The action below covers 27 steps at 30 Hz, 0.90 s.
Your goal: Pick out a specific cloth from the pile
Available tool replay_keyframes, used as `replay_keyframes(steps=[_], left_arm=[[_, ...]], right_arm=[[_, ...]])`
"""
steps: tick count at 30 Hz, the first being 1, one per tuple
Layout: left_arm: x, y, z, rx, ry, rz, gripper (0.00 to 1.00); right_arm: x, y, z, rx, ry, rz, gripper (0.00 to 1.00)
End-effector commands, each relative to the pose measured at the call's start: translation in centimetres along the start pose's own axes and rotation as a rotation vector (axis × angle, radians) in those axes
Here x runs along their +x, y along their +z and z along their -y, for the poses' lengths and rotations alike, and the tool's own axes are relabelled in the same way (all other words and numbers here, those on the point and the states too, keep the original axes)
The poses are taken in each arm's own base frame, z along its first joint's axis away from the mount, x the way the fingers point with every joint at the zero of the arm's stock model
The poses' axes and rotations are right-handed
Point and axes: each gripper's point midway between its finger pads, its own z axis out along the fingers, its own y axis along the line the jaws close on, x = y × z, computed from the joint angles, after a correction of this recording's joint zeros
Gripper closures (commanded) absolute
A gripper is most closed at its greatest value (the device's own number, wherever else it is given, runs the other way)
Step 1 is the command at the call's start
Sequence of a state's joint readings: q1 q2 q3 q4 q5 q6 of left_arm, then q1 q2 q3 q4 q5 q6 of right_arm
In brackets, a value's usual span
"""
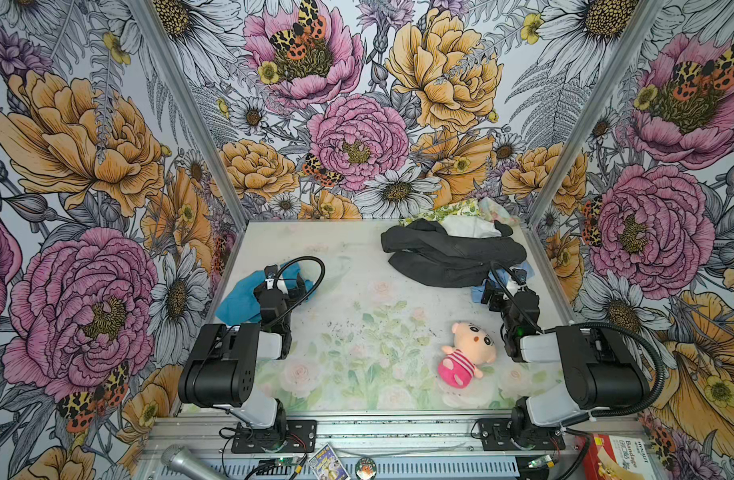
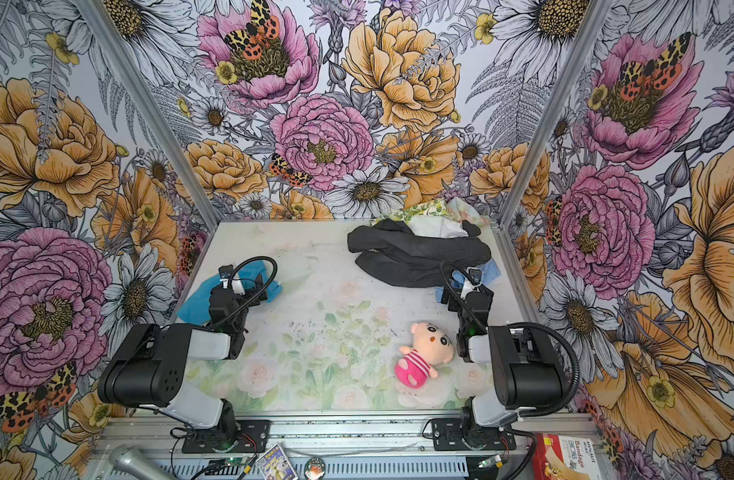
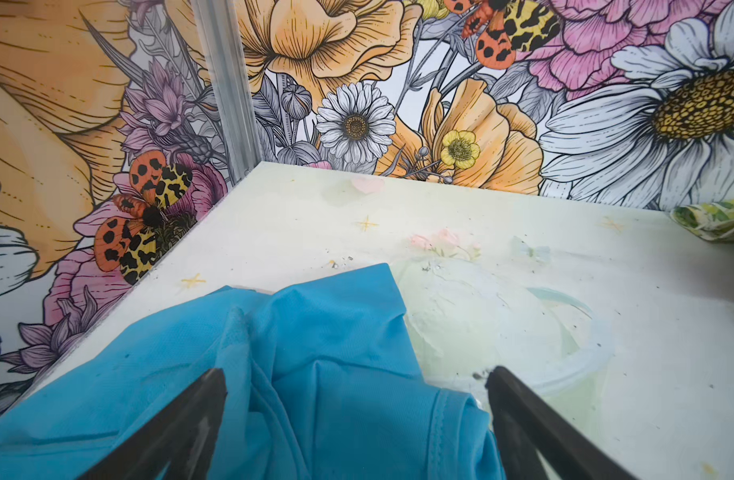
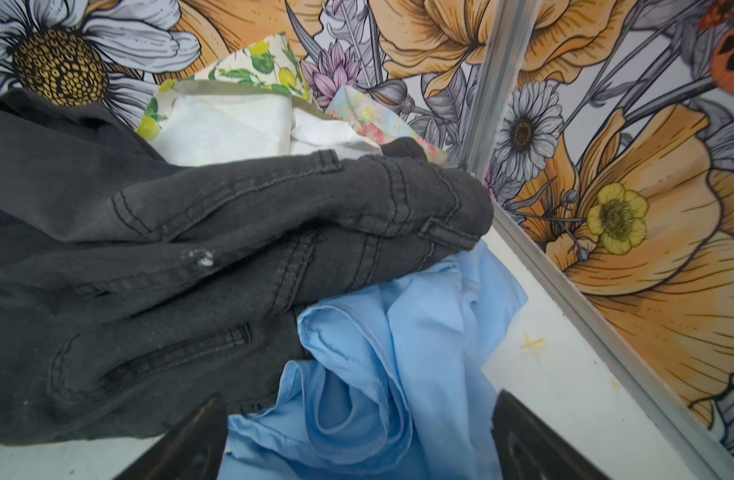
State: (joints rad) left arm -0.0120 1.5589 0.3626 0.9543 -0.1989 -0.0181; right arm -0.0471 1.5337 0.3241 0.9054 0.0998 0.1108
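only partly seen, the cloth (image 3: pixel 323 328) lies under the spread left tool (image 3: pixel 355 374).

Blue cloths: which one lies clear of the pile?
The deeper teal-blue cloth, lying alone on the table's left side below the open left gripper. The paler sky-blue cloth is tucked under the black garment.

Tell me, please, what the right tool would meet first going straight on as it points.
Most likely the pale blue cloth, just ahead of the right tool beside the black garment; depth is unclear.
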Motion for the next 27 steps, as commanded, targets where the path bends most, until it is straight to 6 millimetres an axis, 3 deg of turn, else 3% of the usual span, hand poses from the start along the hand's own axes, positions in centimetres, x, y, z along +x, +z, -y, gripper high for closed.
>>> replay_keyframes(steps=[1, 27], left_arm=[[-0.6, 0.06, -0.38, -0.035, 0.013, 0.014, 0.01], [-0.71, -0.01, -0.3, -0.033, 0.012, 0.019, 0.01]], right_arm=[[-2.03, 1.01, -0.73, -0.018, -0.006, 0.03, 0.0], [-2.07, 0.93, -1.27, -0.045, -0.022, 0.033, 0.0]])
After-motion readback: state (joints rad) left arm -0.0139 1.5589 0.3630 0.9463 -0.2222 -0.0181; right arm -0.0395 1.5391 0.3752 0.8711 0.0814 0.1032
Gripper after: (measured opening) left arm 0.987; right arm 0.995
